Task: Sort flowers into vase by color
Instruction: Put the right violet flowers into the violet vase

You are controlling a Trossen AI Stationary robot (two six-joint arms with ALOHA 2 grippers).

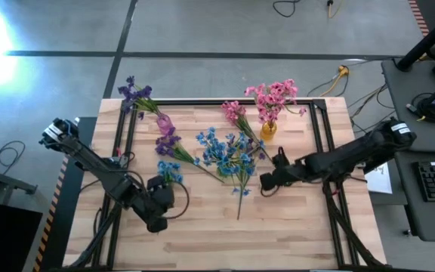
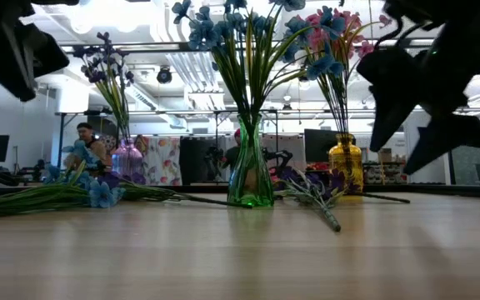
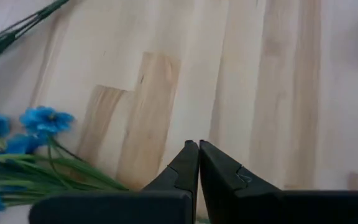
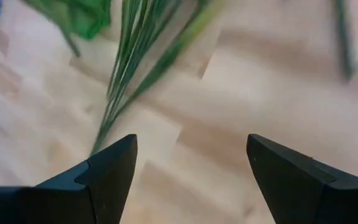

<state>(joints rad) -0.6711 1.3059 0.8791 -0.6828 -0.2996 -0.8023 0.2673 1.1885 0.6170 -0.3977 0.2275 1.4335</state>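
Hanging just over the wooden table [image 1: 293, 234], the right gripper [image 1: 266, 181] has its two dark fingers [image 4: 107, 171] spread wide apart, and nothing sits between them. Right past those fingers lie long green stems [image 4: 135, 68] on the wood. These belong to the blue flowers [image 1: 221, 151], whose heads fan out in the middle of the table, close beside the right gripper. Some blue flowers stand up in a green glass vase [image 2: 251, 179], with their blossoms high above it. A few stems [image 2: 319, 200] lie flat on the table next to that vase. Farther back, pink flowers [image 1: 272, 98] stand in a yellow vase [image 1: 268, 129], and one more pink sprig [image 1: 236, 113] lies near it. On the left side of the table, purple flowers [image 1: 136, 94] stand in a purple vase [image 2: 127, 162], and a purple sprig [image 1: 166, 132] lies on the wood close by. The left gripper [image 1: 159, 198] sits low near the front left part of the table, with its fingers [image 3: 185, 168] pressed tight together and holding nothing. A small bunch of blue flowers [image 1: 169, 172] lies just beside it. Behind the table, far off in the room, a person [image 2: 86, 137] shows in the low view.
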